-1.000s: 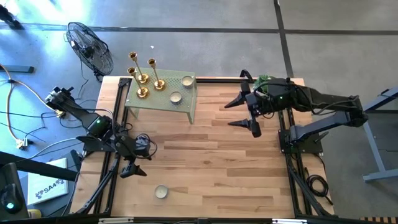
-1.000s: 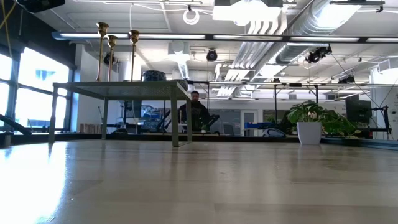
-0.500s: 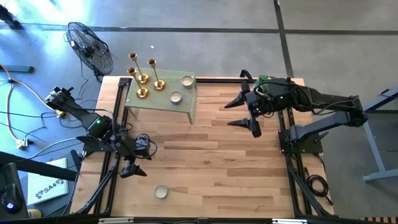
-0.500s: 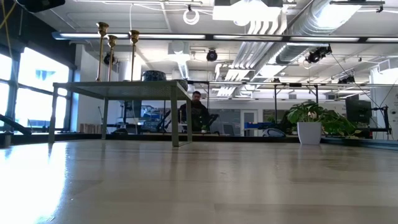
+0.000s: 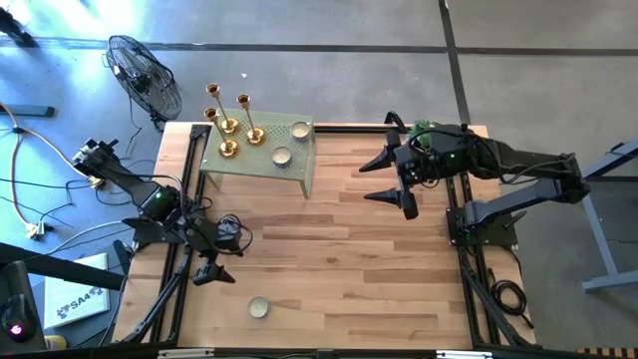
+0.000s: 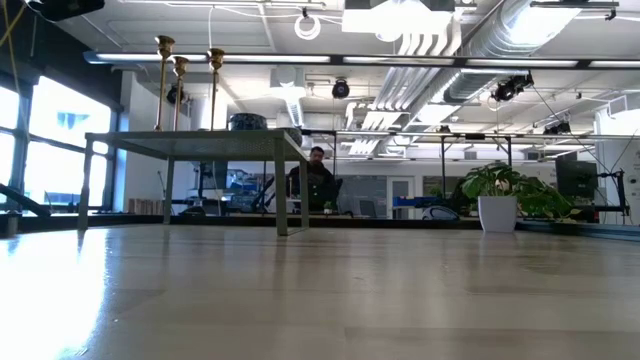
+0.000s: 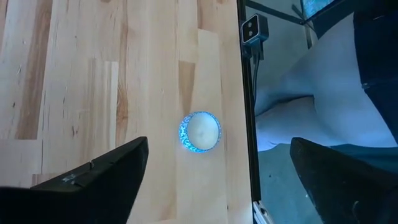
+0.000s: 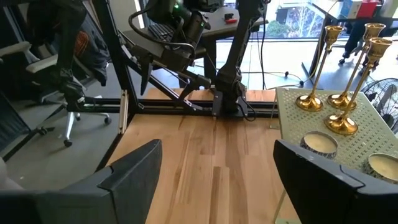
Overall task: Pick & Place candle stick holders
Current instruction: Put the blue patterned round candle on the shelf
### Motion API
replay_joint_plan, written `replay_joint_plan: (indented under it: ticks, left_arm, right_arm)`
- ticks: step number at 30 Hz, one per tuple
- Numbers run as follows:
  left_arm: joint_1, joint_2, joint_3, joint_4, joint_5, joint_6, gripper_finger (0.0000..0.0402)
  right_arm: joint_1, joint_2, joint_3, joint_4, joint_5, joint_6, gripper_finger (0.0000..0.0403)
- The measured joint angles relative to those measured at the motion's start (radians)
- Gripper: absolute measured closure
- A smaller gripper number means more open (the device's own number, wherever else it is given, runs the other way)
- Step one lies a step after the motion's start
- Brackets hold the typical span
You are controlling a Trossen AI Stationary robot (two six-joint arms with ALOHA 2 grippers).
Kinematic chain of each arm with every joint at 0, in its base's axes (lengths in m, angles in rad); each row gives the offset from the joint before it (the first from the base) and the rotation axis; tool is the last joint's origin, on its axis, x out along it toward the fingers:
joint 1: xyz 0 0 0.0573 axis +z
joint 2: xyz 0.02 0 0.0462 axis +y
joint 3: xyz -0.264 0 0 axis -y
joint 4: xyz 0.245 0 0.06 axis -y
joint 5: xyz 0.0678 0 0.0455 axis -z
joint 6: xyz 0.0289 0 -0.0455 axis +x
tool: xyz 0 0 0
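Three gold candle stick holders (image 5: 230,122) stand upright on their round bases on a small green perforated stand (image 5: 261,168) at the table's far left. They also show in the right wrist view (image 8: 333,102) and the low view (image 6: 180,90). My left gripper (image 5: 217,251) hovers open near the table's left edge, above and beside a small candle cup (image 7: 200,132). My right gripper (image 5: 387,185) hangs open in the air at the far right, pointing toward the stand, well short of it. Both grippers are empty.
Two candle cups (image 5: 299,130) (image 5: 281,156) sit on the green stand beside the holders. A third cup (image 5: 259,307) rests on the wood near the front edge. A fan (image 5: 145,75) stands off the table's far left corner. The table's middle is bare wood.
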Motion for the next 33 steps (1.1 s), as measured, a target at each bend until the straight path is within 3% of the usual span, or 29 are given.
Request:
replay_joint_plan:
  ticks: [16,20,24,33]
  left_arm:
    - [0.000,0.000,0.000,-0.004,0.042,0.027,0.0003]
    - [0.000,0.000,0.000,-0.032,0.171,0.008,0.0004]
    - [0.000,0.000,0.000,-0.029,0.221,0.008,0.0004]
    - [0.000,0.000,0.000,-0.019,0.136,0.008,0.0004]
  right_arm:
    - [0.000,0.000,0.000,0.006,0.001,-0.004,0.0100]
    - [0.000,0.000,0.000,0.006,0.001,-0.005,0.0100]
    - [0.000,0.000,0.000,0.006,0.001,-0.002,0.0100]
    - [0.000,0.000,0.000,0.054,0.051,0.034,0.0100]
